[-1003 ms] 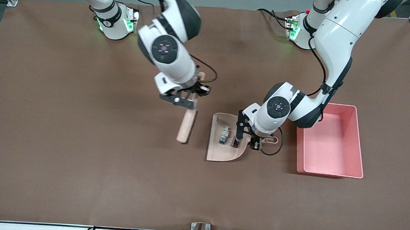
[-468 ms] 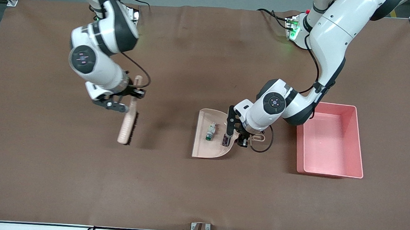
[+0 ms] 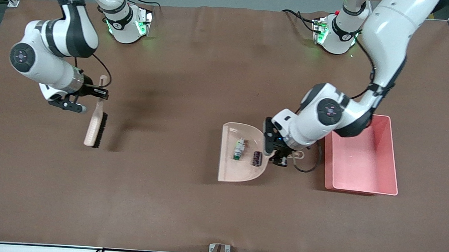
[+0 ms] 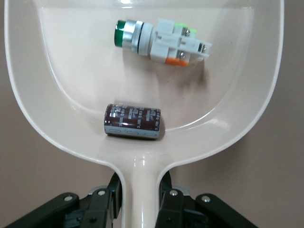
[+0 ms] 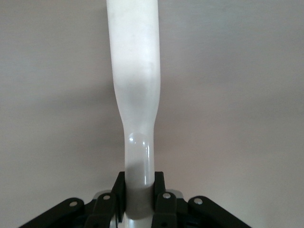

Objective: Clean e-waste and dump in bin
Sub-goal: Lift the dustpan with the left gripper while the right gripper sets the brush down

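Presently at the brown cloth-covered table [image 3: 188,201], with every place given from the beige plastic dustpan [image 3: 229,169]:

Dustpan: beige, shovel-shaped, with a narrow handle. It is held up over the middle of the table, handle pointing toward the left arm's end.

E-waste, item one: a tiny white block with orange and green parts and a green-capped metal barrel [image 3: 239,148] [image 4: 161,39]. It lies inside the dustpan, on the pan floor, toward the open lip.

E-waste, item two: a tiny dark brown cylindrical block with printed lettering [image 3: 257,158] [image 4: 132,121]. It lies inside the dustpan, on its side, close to where the pan narrows into the handle, apart from item one.

Bin: a pink rectangular plastic tub with low walls and a rim [image 3: 392,152]. It stands beside the dustpan toward the left arm's end, apart from it, with no pieces visible inside.

Left gripper [image 3: 276,152] [image 4: 140,202]: black two-finger type, at the dustpan's handle, fingers clamped on the handle from both sides.

Brush: a beige plastic hand brush with black bristles [image 3: 93,125] [image 5: 134,85]. It is well apart from the dustpan, toward the right arm's end of the table, held over the cloth.

Right gripper [image 3: 88,96] [image 5: 139,197]: black two-finger type, well apart from the dustpan, fingers closed on the brush's handle.
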You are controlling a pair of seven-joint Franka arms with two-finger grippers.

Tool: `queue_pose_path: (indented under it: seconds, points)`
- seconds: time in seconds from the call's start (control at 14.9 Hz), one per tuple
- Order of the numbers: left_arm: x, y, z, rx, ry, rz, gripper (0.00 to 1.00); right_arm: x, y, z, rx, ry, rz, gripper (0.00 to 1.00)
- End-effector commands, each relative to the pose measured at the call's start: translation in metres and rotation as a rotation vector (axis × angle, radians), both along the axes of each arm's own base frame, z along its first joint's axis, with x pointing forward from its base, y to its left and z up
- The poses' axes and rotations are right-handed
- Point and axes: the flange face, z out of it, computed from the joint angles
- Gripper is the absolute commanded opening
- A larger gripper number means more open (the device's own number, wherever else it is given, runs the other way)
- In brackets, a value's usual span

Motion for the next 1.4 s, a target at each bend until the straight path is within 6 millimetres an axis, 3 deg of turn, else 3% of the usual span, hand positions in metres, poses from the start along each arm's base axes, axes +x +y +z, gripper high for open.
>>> queue_pose_path:
  seconds: [0.0, 0.13, 0.47, 0.67, 0.74, 0.94, 1.07, 1.2, 1.34]
  points:
    - [0.008, 0.055, 0.042, 0.04, -0.008, 0.006, 0.0, -0.032, -0.021, -0.031, -0.014, -0.08, 0.043, 0.0]
    - [0.017, 0.099, 0.06, 0.067, -0.005, 0.017, 0.0, -0.038, -0.024, -0.055, -0.021, -0.099, 0.04, 0.0]
    - [0.027, 0.196, 0.093, 0.094, 0.002, 0.1, 0.0, -0.038, -0.041, -0.078, -0.016, -0.098, 0.088, 0.01]
    - [0.035, 0.235, 0.118, 0.108, 0.02, 0.119, 0.0, -0.038, -0.042, -0.085, -0.015, -0.089, 0.088, 0.03]
    - [0.035, 0.246, 0.12, 0.115, 0.033, 0.132, 0.0, -0.038, -0.043, -0.088, -0.014, -0.081, 0.086, 0.12]
    - [0.031, 0.289, 0.123, 0.135, 0.058, 0.144, 0.0, -0.036, -0.042, -0.089, -0.013, -0.078, 0.086, 0.61]
    - [0.029, 0.314, 0.128, 0.149, 0.047, 0.13, 0.0, -0.031, -0.043, -0.084, -0.014, -0.087, 0.087, 0.84]
    - [0.026, 0.338, 0.123, 0.156, 0.048, 0.082, 0.0, -0.028, -0.042, -0.082, -0.014, -0.092, 0.082, 0.99]
    - [0.024, 0.369, 0.116, 0.174, 0.048, 0.037, 0.0, -0.02, -0.043, -0.074, -0.01, -0.086, 0.081, 1.0]
